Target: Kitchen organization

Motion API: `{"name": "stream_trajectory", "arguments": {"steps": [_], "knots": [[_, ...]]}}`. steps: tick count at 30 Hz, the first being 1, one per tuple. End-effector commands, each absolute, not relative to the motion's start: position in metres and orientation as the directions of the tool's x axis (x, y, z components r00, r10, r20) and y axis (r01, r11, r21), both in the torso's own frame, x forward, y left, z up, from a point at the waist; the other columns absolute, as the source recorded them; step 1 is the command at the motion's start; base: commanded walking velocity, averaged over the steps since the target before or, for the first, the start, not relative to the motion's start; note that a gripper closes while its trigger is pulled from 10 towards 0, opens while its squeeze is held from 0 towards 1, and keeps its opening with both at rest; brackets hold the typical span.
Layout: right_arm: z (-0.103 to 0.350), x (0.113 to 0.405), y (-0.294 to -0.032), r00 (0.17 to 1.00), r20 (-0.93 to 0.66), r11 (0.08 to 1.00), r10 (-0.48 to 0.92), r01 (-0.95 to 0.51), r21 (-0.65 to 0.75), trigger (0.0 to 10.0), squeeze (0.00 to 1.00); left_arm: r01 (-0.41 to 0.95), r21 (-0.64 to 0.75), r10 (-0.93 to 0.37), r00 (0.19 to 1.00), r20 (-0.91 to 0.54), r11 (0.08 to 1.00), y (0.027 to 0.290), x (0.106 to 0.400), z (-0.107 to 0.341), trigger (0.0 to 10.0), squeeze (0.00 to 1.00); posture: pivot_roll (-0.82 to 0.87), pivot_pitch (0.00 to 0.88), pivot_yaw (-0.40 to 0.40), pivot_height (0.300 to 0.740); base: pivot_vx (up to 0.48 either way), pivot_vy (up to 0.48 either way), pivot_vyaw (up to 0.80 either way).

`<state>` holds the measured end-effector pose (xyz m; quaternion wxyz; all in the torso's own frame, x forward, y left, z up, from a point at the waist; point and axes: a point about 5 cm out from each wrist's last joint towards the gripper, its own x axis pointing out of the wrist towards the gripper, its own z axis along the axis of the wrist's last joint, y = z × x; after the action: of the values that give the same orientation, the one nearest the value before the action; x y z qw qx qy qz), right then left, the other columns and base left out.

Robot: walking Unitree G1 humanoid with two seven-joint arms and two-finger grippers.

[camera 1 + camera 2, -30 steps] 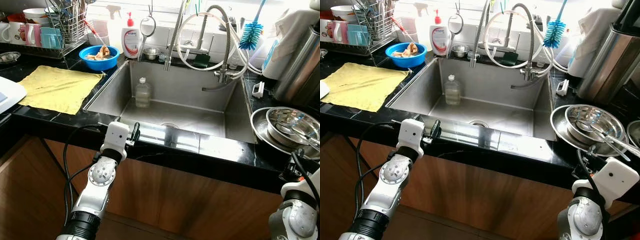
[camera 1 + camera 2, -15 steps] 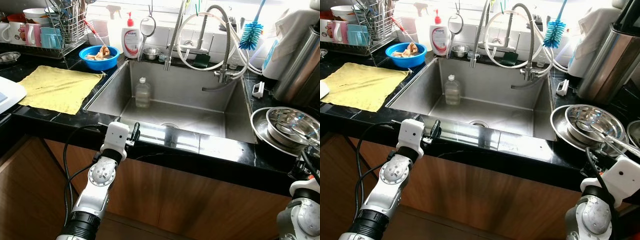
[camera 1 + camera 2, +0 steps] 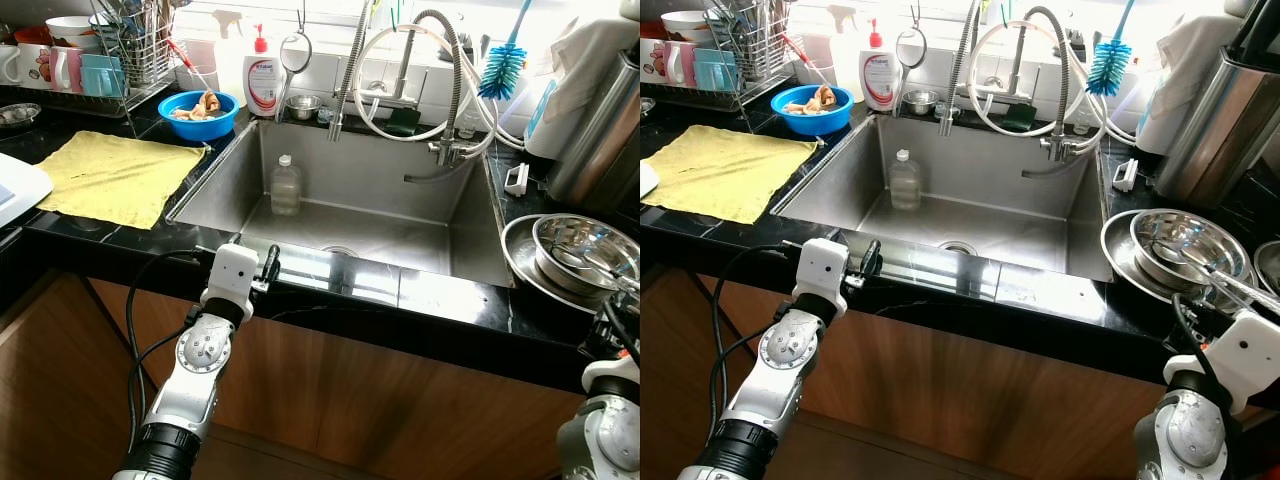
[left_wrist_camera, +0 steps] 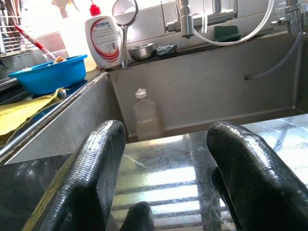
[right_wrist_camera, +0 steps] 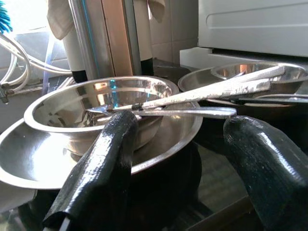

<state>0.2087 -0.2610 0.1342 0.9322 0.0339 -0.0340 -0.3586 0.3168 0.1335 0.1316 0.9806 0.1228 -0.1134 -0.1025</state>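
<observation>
Yellow cloth (image 3: 115, 175) is spread flat on the black counter (image 3: 90, 235) at 9 o'clock from the sink. Behind it, at 11 o'clock, a dish rack (image 3: 120, 60) with mugs and cutlery is seen, then a blue bowl (image 3: 198, 113) holding scraps, then a white soap bottle (image 3: 262, 78) with a red pump at the sink's back corner.

Left gripper (image 3: 268, 268) is held at the sink's front rim, at 7 o'clock of the basin, fingers spread apart and grasping nothing; in the left wrist view the two black fingers (image 4: 91, 178) are seen parted over the shiny front ledge.

Steel sink (image 3: 450, 225) is set in the middle. A small clear plastic bottle (image 3: 285, 186) is stood upright inside the basin against the back wall, toward 11 o'clock. A coiled hose faucet (image 3: 440, 90) is mounted at 12 o'clock, with a blue bottle brush (image 3: 502, 68) hung just to its 3 o'clock side.

At 3 o'clock from the sink, stacked steel bowls (image 3: 580, 250) are set on the counter, with metal utensils (image 5: 211, 89) laid across the top rim. A tall steel container (image 3: 600, 140) is stood behind them.

Right gripper (image 5: 185, 159) is held low just in front of the bowls, fingers released and wide apart, gripping nothing; one finger (image 5: 103, 159) is seen overlapping the lower bowl's rim, contact cannot be told.
</observation>
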Motion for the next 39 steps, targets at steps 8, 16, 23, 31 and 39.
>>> {"name": "stream_trajectory", "arguments": {"steps": [8, 16, 23, 31, 39], "knots": [[0.137, 0.209, -0.266, 0.721, 0.044, 0.721, -0.692, 0.685, 0.106, 10.0, 0.0, 0.182, 0.285, -0.232, 0.961, 0.153, 0.941, 0.135, 0.316, 0.122, 10.0, 0.0, 0.04, 0.0, -0.065, 0.74, 0.0, 0.0, 0.0], [0.14, 0.209, -0.268, 0.711, 0.065, 0.713, -0.7, 0.692, 0.114, 10.0, 0.0, 0.18, 0.284, -0.23, 0.961, 0.154, 0.942, 0.135, 0.315, 0.122, 10.0, 0.0, 0.04, 0.0, -0.066, 0.74, 0.0, 0.0, 0.0], [0.142, 0.21, -0.268, 0.713, 0.071, 0.716, -0.697, 0.688, 0.117, 9.7, 0.0, 0.179, 0.285, -0.229, 0.962, 0.152, 0.942, 0.135, 0.315, 0.122, 10.0, 0.0, 0.04, 0.0, -0.067, 0.74, 0.0, 0.0, 0.0], [0.141, 0.211, -0.27, 0.708, 0.068, 0.711, -0.703, 0.694, 0.116, 3.8, 0.0, 0.181, 0.287, -0.23, 0.962, 0.148, 0.941, 0.136, 0.314, 0.121, 10.0, 0.0, 0.04, 0.0, -0.066, 0.74, 0.0, 0.0, 0.0], [0.14, 0.212, -0.271, 0.708, 0.063, 0.709, -0.704, 0.695, 0.116, 1.4, 0.0, 0.18, 0.287, -0.229, 0.962, 0.148, 0.941, 0.137, 0.314, 0.121, 10.0, 0.0, 0.04, 0.0, -0.065, 0.74, 0.0, 0.0, 0.0]]}}
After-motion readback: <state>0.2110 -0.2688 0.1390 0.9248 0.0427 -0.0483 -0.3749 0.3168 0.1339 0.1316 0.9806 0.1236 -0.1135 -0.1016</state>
